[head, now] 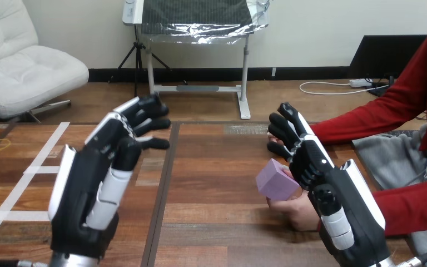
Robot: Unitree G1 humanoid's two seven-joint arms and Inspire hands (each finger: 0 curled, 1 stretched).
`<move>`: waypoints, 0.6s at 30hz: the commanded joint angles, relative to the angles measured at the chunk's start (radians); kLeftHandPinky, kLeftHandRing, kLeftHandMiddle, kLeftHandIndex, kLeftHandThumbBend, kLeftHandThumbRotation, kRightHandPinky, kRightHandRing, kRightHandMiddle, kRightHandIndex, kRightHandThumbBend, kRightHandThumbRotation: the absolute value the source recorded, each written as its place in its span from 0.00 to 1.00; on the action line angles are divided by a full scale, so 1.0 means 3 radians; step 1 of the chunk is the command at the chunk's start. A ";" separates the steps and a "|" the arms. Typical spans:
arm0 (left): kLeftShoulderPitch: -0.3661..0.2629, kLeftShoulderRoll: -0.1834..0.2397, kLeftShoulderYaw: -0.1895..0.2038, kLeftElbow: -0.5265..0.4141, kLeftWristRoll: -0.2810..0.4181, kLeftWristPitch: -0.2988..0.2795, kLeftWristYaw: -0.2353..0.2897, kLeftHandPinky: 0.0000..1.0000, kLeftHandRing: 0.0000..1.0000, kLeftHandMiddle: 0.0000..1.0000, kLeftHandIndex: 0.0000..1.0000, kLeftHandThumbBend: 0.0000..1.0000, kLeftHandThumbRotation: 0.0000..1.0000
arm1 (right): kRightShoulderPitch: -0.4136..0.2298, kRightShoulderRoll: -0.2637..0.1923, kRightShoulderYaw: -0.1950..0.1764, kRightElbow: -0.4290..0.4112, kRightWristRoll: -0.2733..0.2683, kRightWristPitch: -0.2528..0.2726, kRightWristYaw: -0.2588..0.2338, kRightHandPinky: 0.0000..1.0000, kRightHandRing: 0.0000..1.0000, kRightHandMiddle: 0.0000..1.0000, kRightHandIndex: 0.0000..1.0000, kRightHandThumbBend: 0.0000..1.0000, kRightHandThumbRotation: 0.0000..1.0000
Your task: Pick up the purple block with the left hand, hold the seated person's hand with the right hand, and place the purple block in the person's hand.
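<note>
Purple block [277,179] is sitting tilted in the person's hand [296,211]. It is held steady in the person's grip, though the right hand [347,203], just right of the block, is showing no curl round that hand to steady it. Its fingers [302,149] are reaching straight past the block's right side, touching it or nearly so, while the left hand [92,192], well left of the block, is hanging relaxed and empty.

We see the block [277,179], a pale purple cube with plain faces, tilted with one corner up. It rests in the person's hand [293,210], which is gripping it from its right side, over the table's right part.
</note>
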 commanded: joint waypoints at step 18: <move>-0.0186 0.0005 0.0038 0.0182 0.0121 -0.0097 -0.0026 0.68 0.76 0.77 0.76 0.63 0.88 | -0.0016 0.0077 -0.0045 -0.0177 -0.0203 -0.0117 -0.0035 0.89 0.95 0.97 0.97 0.81 1.00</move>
